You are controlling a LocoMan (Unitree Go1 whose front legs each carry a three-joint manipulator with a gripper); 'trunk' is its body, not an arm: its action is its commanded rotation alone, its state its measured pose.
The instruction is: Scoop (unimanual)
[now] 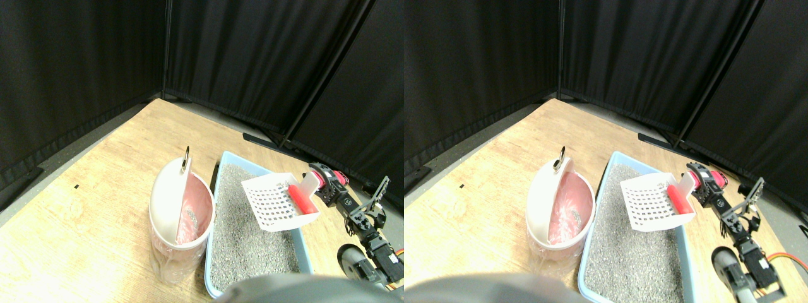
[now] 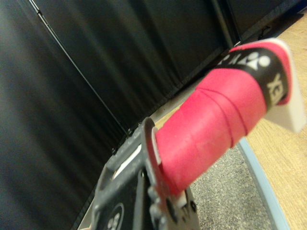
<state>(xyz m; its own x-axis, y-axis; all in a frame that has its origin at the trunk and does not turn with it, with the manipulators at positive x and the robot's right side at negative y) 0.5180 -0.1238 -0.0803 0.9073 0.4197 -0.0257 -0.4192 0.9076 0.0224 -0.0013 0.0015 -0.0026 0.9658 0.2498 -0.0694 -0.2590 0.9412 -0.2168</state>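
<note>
Stereo pair view shows us a white slotted scoop (image 1: 276,201) raised above the far right part of a blue tray (image 1: 214,208) filled with grey litter (image 1: 243,233). A red lump (image 1: 303,199) rests in the scoop at its handle end. We judge the scoop is kept lifted and roughly level so the lump stays in while loose litter drops through the slots.

Just left of the tray, touching or nearly touching its rim, stands a white bin (image 1: 169,202) with a pink liner, its swing lid tipped so the mouth faces the tray. We read that placement as deliberate: the drop point sits one short sweep left of the scoop.

Our end effector (image 1: 320,179) is at the scoop's far right end, on the red-wrapped handle (image 2: 211,124). In the wrist view the handle fills the middle and runs out from the dark jaw frame; the frame seems seated against the wrap, but the gap between the jaws is hidden, so we cannot tell whether they are clamped.

The lump lies just left of the end effector, between it and the slotted blade. The bin is near, farther left across the tray, all on the wooden worktop (image 1: 95,202).
</note>
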